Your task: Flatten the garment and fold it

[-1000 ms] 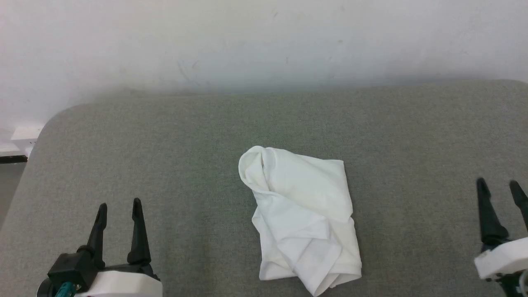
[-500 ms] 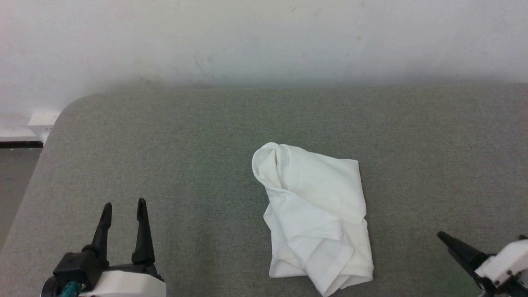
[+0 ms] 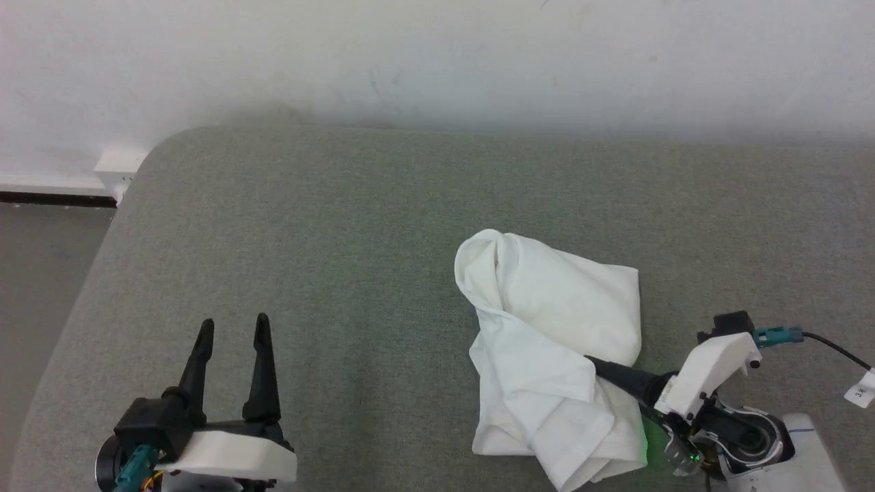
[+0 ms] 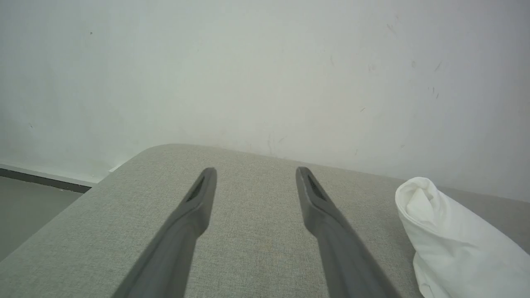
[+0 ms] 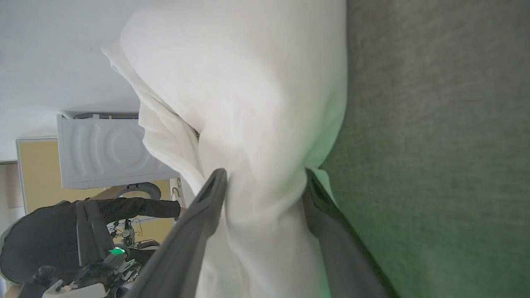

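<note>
Grey padded bench (image 3: 307, 225) against a white wall (image 3: 410, 61) carries the garment (image 3: 547, 321), crumpled right of centre. Right gripper (image 5: 264, 176) stands wide, its fingers (image 5: 198, 215) straddling a bunched fold at the heap's right edge, not clamped; left gripper (image 3: 234, 322) hangs wide, well apart. Recommended: pinch one layer only, then draw outward low to spread it.
</note>
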You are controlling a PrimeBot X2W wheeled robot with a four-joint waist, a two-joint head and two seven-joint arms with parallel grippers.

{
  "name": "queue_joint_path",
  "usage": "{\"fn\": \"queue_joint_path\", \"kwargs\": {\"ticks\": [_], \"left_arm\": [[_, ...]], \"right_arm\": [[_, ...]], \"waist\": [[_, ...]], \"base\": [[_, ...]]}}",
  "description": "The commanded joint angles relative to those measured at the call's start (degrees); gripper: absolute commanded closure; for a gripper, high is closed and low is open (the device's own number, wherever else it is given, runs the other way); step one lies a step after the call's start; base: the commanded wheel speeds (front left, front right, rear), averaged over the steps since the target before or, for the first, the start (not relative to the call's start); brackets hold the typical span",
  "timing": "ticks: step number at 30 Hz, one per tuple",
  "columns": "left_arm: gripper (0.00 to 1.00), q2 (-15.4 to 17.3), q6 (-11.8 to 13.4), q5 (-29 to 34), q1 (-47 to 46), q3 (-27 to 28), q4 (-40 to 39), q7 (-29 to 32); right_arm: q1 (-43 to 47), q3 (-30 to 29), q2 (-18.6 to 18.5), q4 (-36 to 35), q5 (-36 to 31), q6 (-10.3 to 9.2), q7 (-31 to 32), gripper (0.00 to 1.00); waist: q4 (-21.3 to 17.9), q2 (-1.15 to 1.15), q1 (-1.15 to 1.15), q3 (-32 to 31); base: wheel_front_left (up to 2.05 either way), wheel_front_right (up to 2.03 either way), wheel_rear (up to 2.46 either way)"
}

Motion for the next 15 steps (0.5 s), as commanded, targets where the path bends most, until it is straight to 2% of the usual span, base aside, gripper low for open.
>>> {"fn": "queue_joint_path", "kwargs": {"ticks": [1,2,5,8,12,15], "left_arm": [[0.0,-0.27,-0.3,0.5,-0.86,-0.15,0.17,-0.27],[0.0,-0.34,-0.33,0.51,-0.92,-0.18,0.24,-0.27],[0.0,-0.54,-0.35,0.57,-0.95,-0.16,0.33,-0.27],[0.0,-0.7,-0.29,0.65,-0.92,0.08,0.21,-0.27],[0.0,-0.83,-0.75,1.14,-1.28,-0.13,0.27,-0.27],[0.0,-0.91,-1.06,1.44,-1.59,-0.2,0.21,-0.27]], "right_arm": [[-0.84,1.02,0.08,0.51,-0.86,0.03,-0.99,0.9],[-1.11,2.1,0.03,0.64,-1.52,0.03,-1.59,1.0],[-1.76,5.81,-1.96,-0.76,-4.43,0.03,-4.14,1.0],[-2.24,12.43,-5.89,-5.78,-9.15,0.03,-7.76,1.0],[-2.64,26.37,-16.48,-13.57,-21.37,0.03,-13.14,1.0],[-3.1,32.7,-22.03,-17.35,-26.22,0.03,-15.44,1.0]], "waist": [[0.67,0.0,0.0,0.15],[0.8,0.0,0.0,0.2],[0.91,0.0,0.0,0.27],[0.13,0.0,0.0,0.37],[-1.46,0.0,0.0,0.12],[-3.31,0.0,0.0,0.09]], "base": [[0.0,0.0,0.0],[0.0,0.0,0.0],[0.0,0.0,0.0],[0.0,0.0,0.0],[0.0,0.0,0.0],[0.0,0.0,0.0]]}}
